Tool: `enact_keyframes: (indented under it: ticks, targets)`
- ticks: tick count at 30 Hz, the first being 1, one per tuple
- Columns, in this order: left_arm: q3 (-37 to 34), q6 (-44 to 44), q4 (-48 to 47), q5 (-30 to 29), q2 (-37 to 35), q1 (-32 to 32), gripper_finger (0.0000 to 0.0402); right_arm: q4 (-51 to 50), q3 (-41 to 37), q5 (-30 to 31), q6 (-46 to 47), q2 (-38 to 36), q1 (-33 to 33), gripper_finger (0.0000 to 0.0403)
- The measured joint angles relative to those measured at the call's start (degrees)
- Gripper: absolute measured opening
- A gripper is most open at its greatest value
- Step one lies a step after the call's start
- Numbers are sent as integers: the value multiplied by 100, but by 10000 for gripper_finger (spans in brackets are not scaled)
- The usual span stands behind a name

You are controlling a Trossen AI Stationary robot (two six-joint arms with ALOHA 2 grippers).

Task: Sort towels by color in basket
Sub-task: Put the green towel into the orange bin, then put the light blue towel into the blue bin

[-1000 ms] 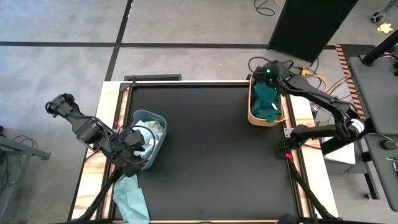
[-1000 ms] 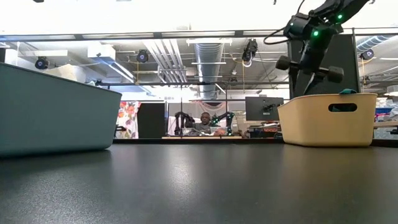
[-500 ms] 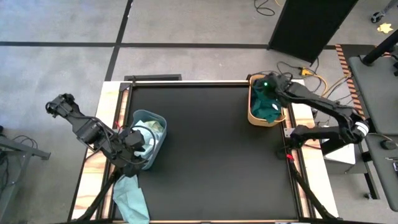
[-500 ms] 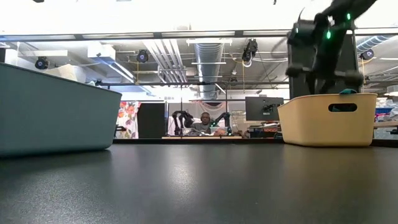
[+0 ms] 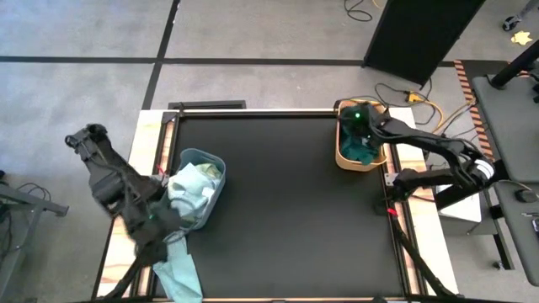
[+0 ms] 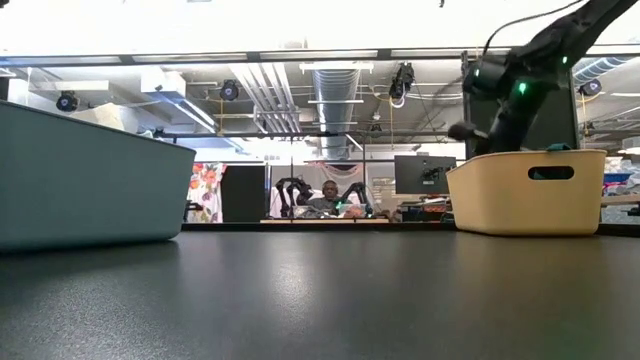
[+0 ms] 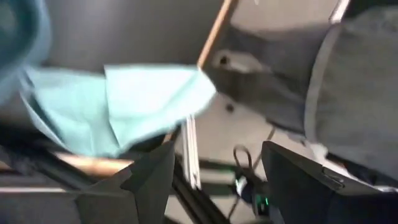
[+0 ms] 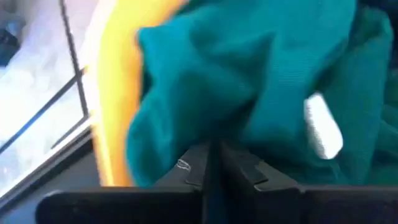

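Left claw (image 7: 211,180) swung outward, open beside mint towel (image 7: 112,106)

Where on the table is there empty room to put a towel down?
The wide black tabletop lies bare between the teal basket and the tan basket. It is crowded at the left, where the left claw sits by a mint towel, and at the right, where the right claw reaches into the tan basket's dark teal towels.

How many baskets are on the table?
2. The blue-grey basket sits near the table's left edge with pale towels in it, by the left arm. The tan basket sits at the far right corner, holding dark teal towels, with the right gripper over it.
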Motion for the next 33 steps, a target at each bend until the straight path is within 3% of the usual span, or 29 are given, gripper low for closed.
enact_keyframes:
  ticks: [5, 9, 14, 18, 26, 33]
  targets:
    - [0, -800, 165, 57, 297, -950, 227, -313, 411, 50, -835, -544, 0, 53]
    - [-16, -895, 298, 22, 773, -1567, 227, -299, 678, 74, -1894, -925, 0, 111]
    - [-188, -554, 290, -580, 1513, -1734, 227, -222, 1018, 102, -3135, -1348, 21, 193]
    - [-256, -37, 355, -899, 2016, -1609, 227, 93, 1260, 121, -4065, -1656, 132, 235]
    - [-384, 401, 666, -1073, 2795, -1513, 227, 274, 1919, 99, -5012, -2079, 496, 264]
    - [-1289, 194, 2066, -1088, 3144, -1508, 227, 256, 2111, 51, -5191, -2140, 778, 256]
